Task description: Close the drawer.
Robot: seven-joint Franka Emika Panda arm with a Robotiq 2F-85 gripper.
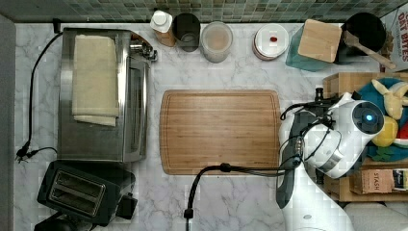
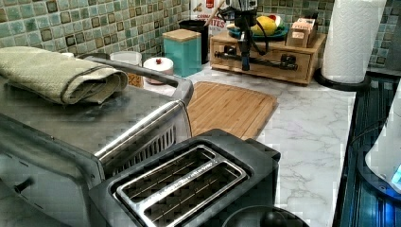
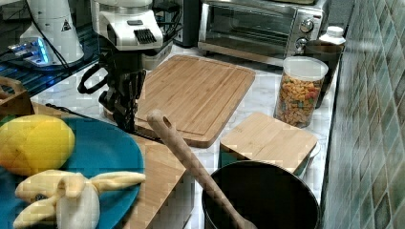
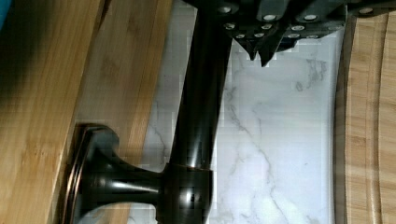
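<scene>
While the white arm [image 1: 337, 139] reaches over the right end of the marble surface [image 1: 231, 202] in the top view, its black jaws hang just in front of the drawer [image 2: 274, 51], which sits in a low wooden box at the far end of the surface in the left view, right of a teal canister [image 2: 183, 49] with a wooden lid. In the wrist view the jaws are drawn almost together and hold nothing; their tips stand just beside the drawer's long dark handle [image 4: 201, 102], not around it, with bare marble beneath. How far the drawer is pulled out I cannot tell. On top of the box lie a blue plate [image 1: 368, 91] with toy fruit and a small brown carton [image 1: 373, 182] printed "STASH". At the far right corner of the top view a cereal packet [image 1: 397, 29] reads "OAT BITES". A grooved cutting board [image 1: 220, 131] lies flat in the middle of the surface, near the box but apart from it. On the top view's left stand a steel toaster oven [image 1: 96, 139] with a folded towel [image 1: 95, 79] on it and, nearer, a black toaster [image 1: 79, 192]. In the right view a clear jar [image 3: 298, 93] of cereal stands by the tiled wall, and a wooden spoon [image 3: 191, 162] leans out of a dark pot [image 3: 260, 200].
</scene>
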